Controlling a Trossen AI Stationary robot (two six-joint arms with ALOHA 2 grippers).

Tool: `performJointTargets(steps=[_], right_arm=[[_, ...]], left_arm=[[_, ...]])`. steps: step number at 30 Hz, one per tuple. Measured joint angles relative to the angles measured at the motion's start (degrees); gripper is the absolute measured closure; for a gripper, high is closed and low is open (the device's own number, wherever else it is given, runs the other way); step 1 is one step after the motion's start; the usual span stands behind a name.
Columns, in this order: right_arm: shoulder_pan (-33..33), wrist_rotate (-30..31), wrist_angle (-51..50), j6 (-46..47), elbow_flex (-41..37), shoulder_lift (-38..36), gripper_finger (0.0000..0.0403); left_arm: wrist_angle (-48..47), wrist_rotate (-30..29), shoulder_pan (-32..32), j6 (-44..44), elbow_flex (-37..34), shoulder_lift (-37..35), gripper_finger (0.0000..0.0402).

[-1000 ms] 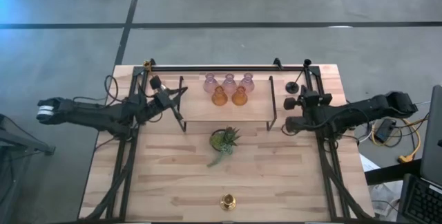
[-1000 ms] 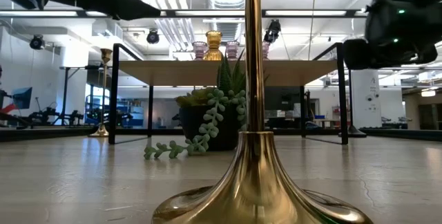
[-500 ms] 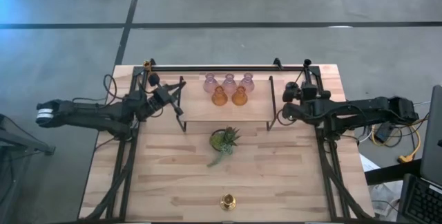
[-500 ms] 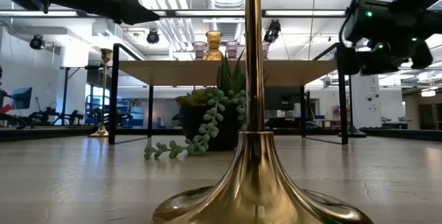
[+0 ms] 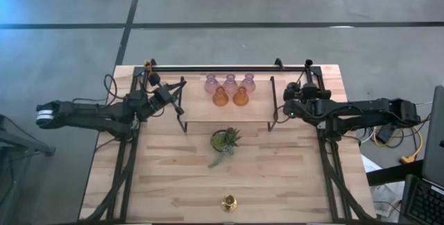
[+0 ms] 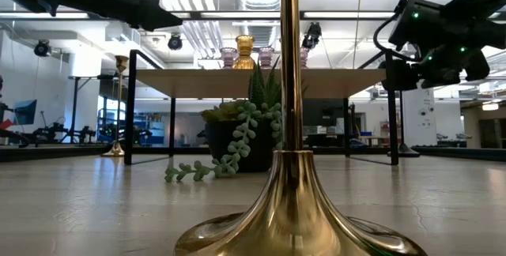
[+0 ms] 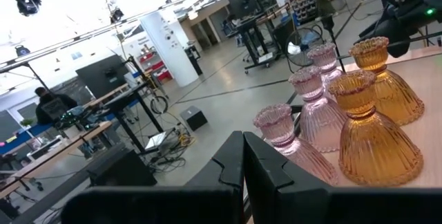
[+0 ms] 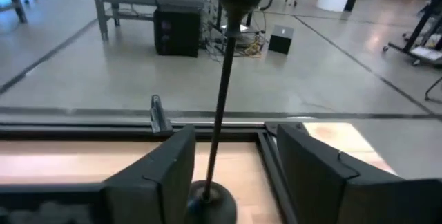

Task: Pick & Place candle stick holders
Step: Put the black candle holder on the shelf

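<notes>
now the right tool (image 8: 228, 175), having slid in from the tabletop's (image 5: 291, 183) three o'clock edge, is straddling the black candle stick holder (image 8: 219, 106) at one o'clock with fingers spread, ready to grasp, while the left tool (image 7: 243, 165) is waiting clenched at ten o'clock.

Three pale pink ribbed glass holders (image 5: 229, 81) and two amber ones (image 5: 230, 97) up on the shelf, a shiny brass holder (image 5: 228, 201), a black slim one (image 8: 217, 106), green plant (image 5: 225, 140), light wood-grain bench (image 5: 173, 183).
</notes>
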Motion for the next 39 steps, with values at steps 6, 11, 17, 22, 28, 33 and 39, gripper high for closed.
performJointTargets(steps=[6,11,17,22,28,33,39], right_arm=[[-0.33,-2.35,0.00,-0.73,-0.15,-0.02,0.0187],[-2.47,-2.43,0.03,-1.24,-0.48,-0.02,0.0187],[-2.92,-2.81,0.22,-1.23,-0.63,0.00,0.0186],[-2.92,-3.56,0.28,-1.66,-0.63,0.00,0.0186],[-2.95,-3.73,1.94,-3.84,-0.65,0.00,0.0186],[-2.99,-3.77,6.16,-8.60,-0.65,0.02,0.0186],[-3.69,-4.06,7.30,-9.66,-0.65,0.04,0.0186]], left_arm=[[-0.07,-0.02,0.31,0.04,-0.43,0.00,0.0394],[0.30,-0.09,1.50,0.04,-0.48,0.00,0.0394],[0.61,-0.08,1.68,-0.53,-0.48,-0.02,0.0394],[0.64,-0.07,1.68,-1.33,-0.48,-0.02,0.0394],[0.64,-0.07,1.68,-1.40,-0.48,-0.02,0.0394],[0.64,-0.07,1.68,-1.57,-0.48,-0.02,0.0394],[0.63,-0.07,1.68,-1.64,-0.48,-0.02,0.0394]])
